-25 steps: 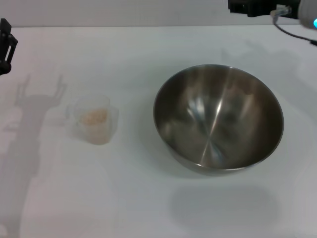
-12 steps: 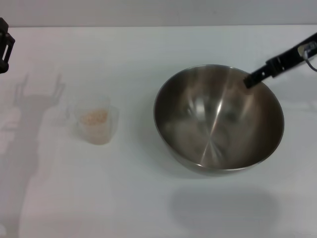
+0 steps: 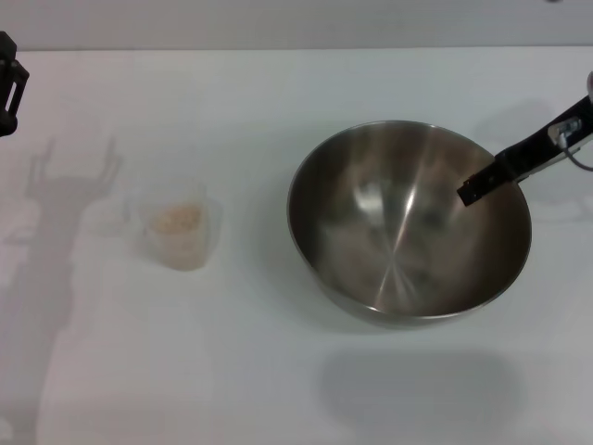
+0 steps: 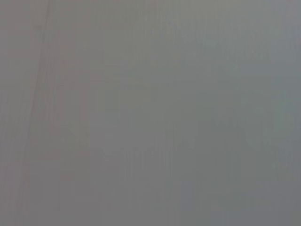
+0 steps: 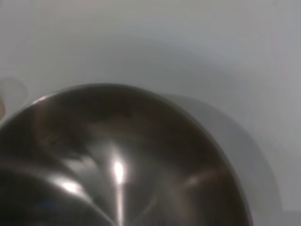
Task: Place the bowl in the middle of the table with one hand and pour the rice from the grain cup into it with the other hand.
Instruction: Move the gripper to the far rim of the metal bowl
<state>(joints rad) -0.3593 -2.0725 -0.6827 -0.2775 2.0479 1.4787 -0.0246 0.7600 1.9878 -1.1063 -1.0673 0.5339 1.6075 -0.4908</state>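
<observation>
Right jaws (image 3: pixel 474 188): now reaching lower over the bowl's (image 3: pixel 408 222) right rim than a moment ago, closing in for a grasp; grip state not discernible. Grain cup (image 3: pixel 178 232) with rice (image 3: pixel 176 221): sitting well left on counter (image 3: pixel 278 83). Left jaws (image 3: pixel 7 83): idling far left.

Bowl (image 3: pixel 409 222) right of centre on table (image 3: pixel 278 371), grain cup (image 3: pixel 179 226) well apart to its left, rice (image 3: pixel 175 220) inside cup, right gripper (image 3: pixel 474 188) over bowl's right rim, possibly touching, left gripper (image 3: pixel 9 85) at far-left edge.
</observation>
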